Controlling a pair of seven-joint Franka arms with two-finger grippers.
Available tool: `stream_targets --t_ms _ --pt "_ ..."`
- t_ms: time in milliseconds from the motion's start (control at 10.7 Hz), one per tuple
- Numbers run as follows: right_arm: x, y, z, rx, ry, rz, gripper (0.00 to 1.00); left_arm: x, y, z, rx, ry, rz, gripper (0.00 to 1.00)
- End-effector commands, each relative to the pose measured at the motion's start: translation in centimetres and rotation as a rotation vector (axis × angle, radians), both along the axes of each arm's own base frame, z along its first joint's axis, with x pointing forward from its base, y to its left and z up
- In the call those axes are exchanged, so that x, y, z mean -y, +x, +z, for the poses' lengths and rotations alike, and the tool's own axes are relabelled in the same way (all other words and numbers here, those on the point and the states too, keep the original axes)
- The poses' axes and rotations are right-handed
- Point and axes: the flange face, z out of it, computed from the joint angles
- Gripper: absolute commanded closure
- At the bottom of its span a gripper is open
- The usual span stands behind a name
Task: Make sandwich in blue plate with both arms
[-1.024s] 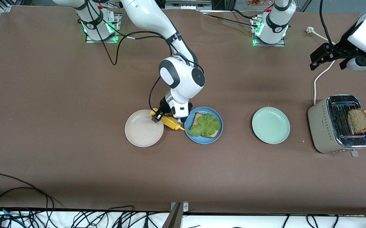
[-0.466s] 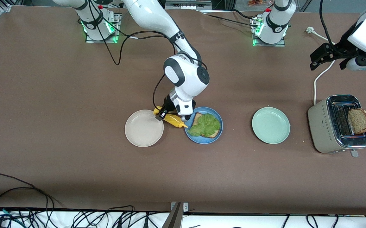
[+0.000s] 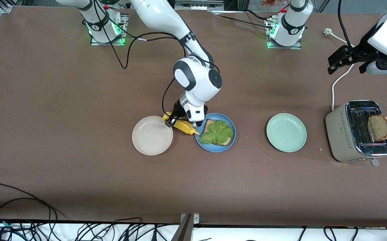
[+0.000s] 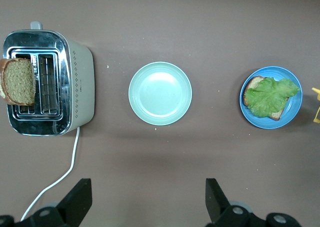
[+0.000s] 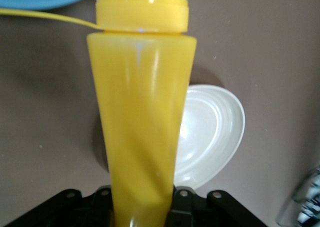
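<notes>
While my right gripper (image 3: 180, 123) clamps the yellow squeeze bottle (image 3: 184, 126), its nozzle probably just at the blue plate (image 3: 228, 143) holding lettuce-topped bread (image 3: 217, 132); my left gripper (image 3: 347, 60) waits open above the toaster (image 3: 339, 134)

The right gripper (image 3: 177, 121) has its jaws clamped, arm reaching mid-table; the left gripper (image 3: 349, 60) waits raised, jaws wide.

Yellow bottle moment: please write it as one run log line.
right pincer: shut on yellow bottle, nozzle at blue plate rim | lettuce on bread | left pincer: open, waiting above table
</notes>
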Motion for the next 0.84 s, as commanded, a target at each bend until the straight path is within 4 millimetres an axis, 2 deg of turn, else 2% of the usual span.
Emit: stream_targets --t_ms 0,186,279,466,745 --pt "7.1 5.3 5.7 -0.072 0.293 -0.071 1.00 0.0 -0.3 0.4 0.001 0.016 0.003 0.00" --pt "11.3 6.3 8.4 -0.131 0.368 -0.052 1.00 0.0 -0.3 0.4 0.001 0.016 0.003 0.00" --pt "12.6 6.4 9.4 -0.159 0.413 -0.046 1.00 0.0 -0.4 0.4 0.003 0.016 0.003 0.00" --pt "16.7 7.6 11.9 -0.208 0.554 0.001 1.00 0.0 -0.3 0.4 0.001 0.016 0.003 0.00" --pt "23.2 8.3 14.2 -0.264 0.793 0.062 1.00 0.0 -0.3 0.4 0.001 0.016 0.003 0.00"
